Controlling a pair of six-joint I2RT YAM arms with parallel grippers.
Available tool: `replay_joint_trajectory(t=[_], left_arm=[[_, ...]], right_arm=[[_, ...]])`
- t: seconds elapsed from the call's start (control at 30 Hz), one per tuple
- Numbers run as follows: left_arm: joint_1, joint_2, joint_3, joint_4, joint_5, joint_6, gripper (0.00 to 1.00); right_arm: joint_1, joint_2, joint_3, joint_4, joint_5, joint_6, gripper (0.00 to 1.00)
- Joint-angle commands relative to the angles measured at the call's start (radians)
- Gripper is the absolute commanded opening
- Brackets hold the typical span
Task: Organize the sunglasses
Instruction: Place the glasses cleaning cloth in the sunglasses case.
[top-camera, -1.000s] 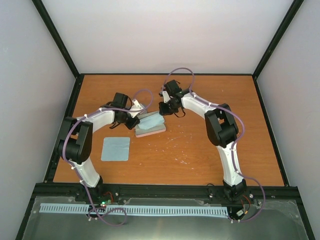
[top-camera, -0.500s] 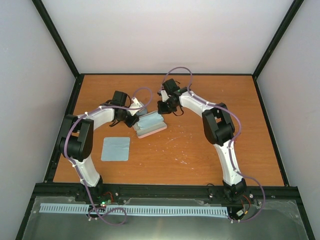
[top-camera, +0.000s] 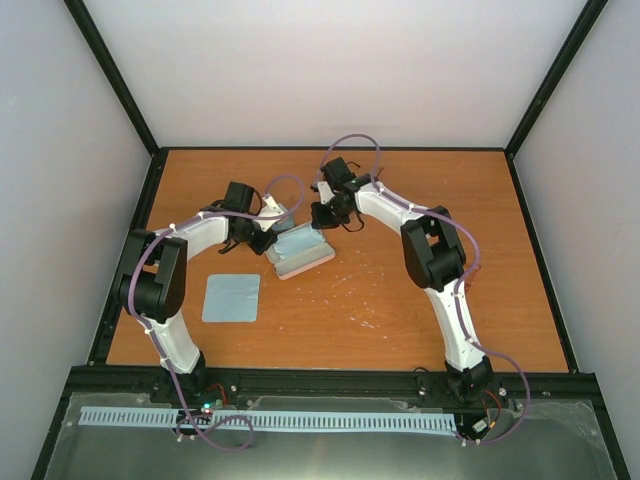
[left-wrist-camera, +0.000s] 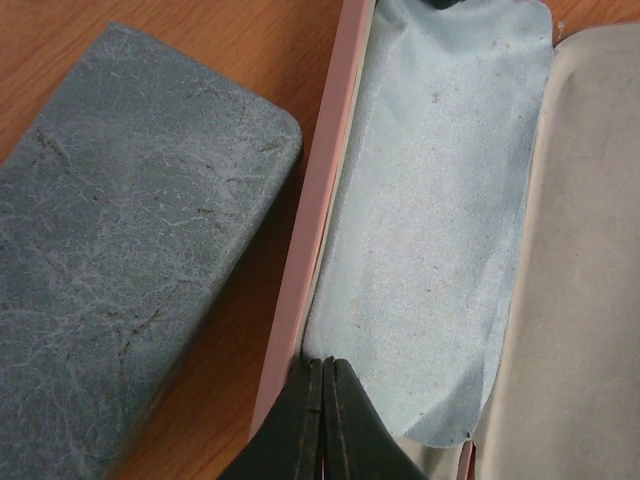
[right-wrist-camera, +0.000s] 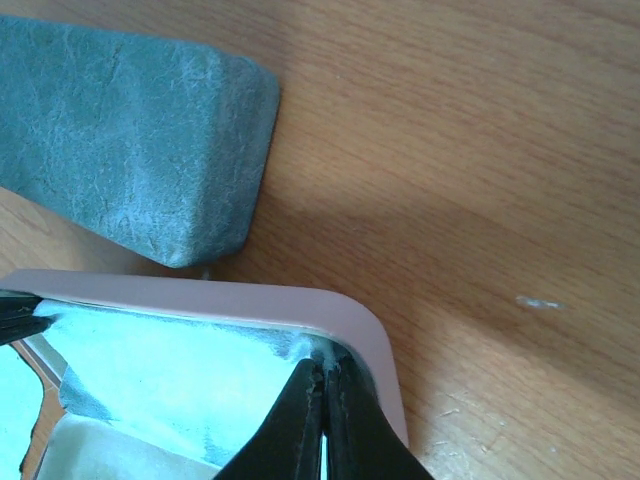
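Though neither pair of sunglasses can be made out, the open pink case (left-wrist-camera: 325, 180) lies directly under both claws, a light-blue cloth (left-wrist-camera: 430, 200) spread inside it. The left claw (left-wrist-camera: 322, 400) is pinched shut on one end of that cloth, and the right claw (right-wrist-camera: 322, 390) on the opposite corner. A blue-grey case (left-wrist-camera: 130, 260) lies just beside the left claw. A second cloth (top-camera: 231, 298) lies on the tabletop (top-camera: 400, 290), well apart from both.

Table (top-camera: 400, 300) bears cloth (top-camera: 231, 297), pink case (left-wrist-camera: 318, 200), seemingly grey case (left-wrist-camera: 120, 260).

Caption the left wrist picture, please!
Left gripper pinching the blue cloth in the open pink case, grey case beside.
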Motion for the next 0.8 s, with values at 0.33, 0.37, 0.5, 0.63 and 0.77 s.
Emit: replay_joint_trajectory(t=[0.33,0.37,0.5,0.63,0.77], left_arm=[[0.011,-0.051,-0.039,0.009,-0.029,-0.022,0.0],[0.01,-0.053,-0.041,0.01,-0.032,-0.021,0.01],[0.01,-0.056,-0.038,0.01,-0.049,-0.017,0.01],[0.011,-0.057,-0.034,0.009,-0.06,-0.016,0.01],[0.011,-0.058,-0.032,0.01,-0.068,-0.017,0.01]], right_arm=[[0.02,0.008,0.019,0.003,-0.001,-0.01,0.03],[0.02,0.006,0.018,0.002,0.005,-0.012,0.03],[0.02,0.006,0.019,0.002,0.018,-0.014,0.03],[0.02,0.009,0.024,0.004,0.019,-0.01,0.03],[0.02,0.018,0.039,-0.001,0.016,-0.012,0.03]])
